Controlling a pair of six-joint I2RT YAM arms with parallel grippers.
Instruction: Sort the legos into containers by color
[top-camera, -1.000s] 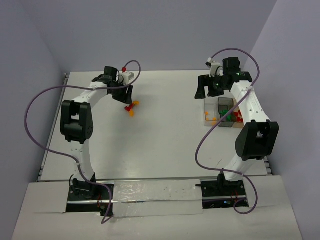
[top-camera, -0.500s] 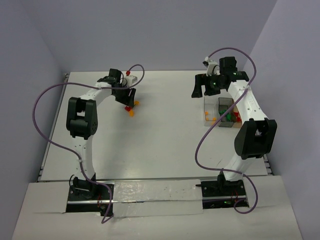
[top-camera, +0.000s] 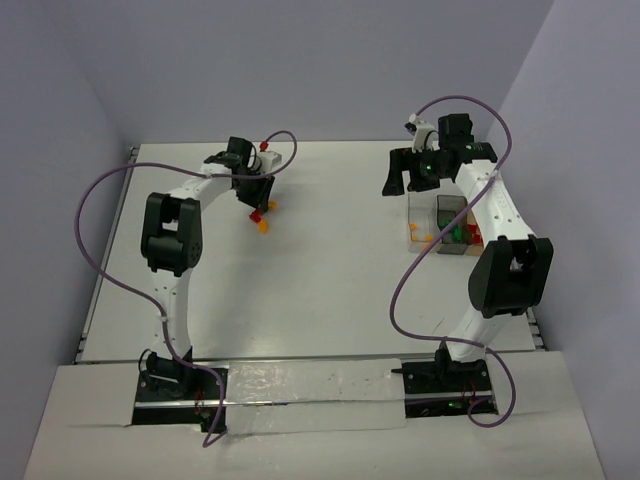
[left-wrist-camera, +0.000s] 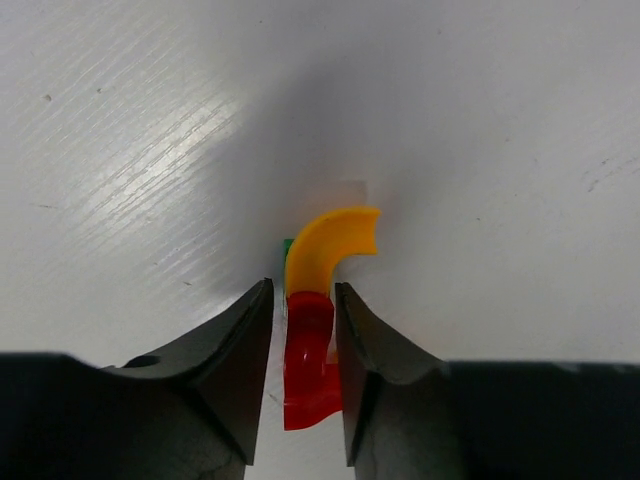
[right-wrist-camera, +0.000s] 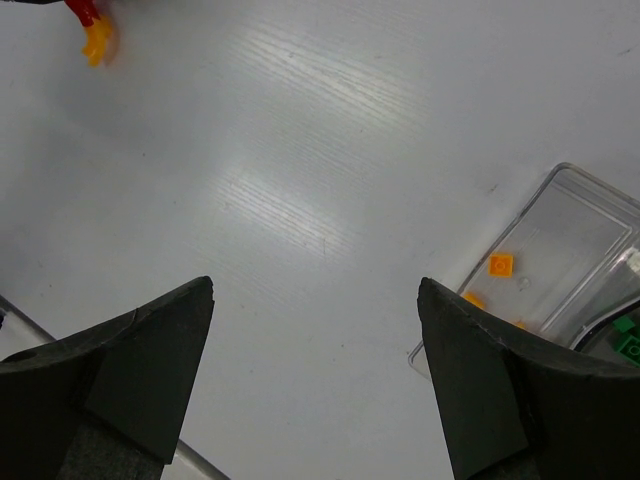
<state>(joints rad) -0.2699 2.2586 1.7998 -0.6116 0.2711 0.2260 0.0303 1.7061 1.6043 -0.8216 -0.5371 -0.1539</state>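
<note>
In the left wrist view a red lego (left-wrist-camera: 308, 350) lies on the white table between the fingers of my left gripper (left-wrist-camera: 302, 290), which is closing on it. A curved orange-yellow lego (left-wrist-camera: 325, 240) touches its far end, with a green sliver (left-wrist-camera: 287, 246) beside it. From above, the left gripper (top-camera: 256, 204) is down over this small cluster (top-camera: 262, 220). My right gripper (right-wrist-camera: 315, 290) is wide open with nothing in it, held above the table just left of the containers (top-camera: 441, 200). The nearest clear bin (right-wrist-camera: 585, 215) holds orange bricks (right-wrist-camera: 500, 265).
The middle bin holds green bricks (top-camera: 455, 236) and the right one red bricks (top-camera: 478, 236). Purple cables loop off both arms. Walls close in the table at the back and both sides. The left arm's elbow (top-camera: 170, 235) stands over the left of the table.
The left arm's elbow has swung right and its gripper has lowered over the lego cluster. The right gripper shifted slightly left and back a second ago and has held still since.
</note>
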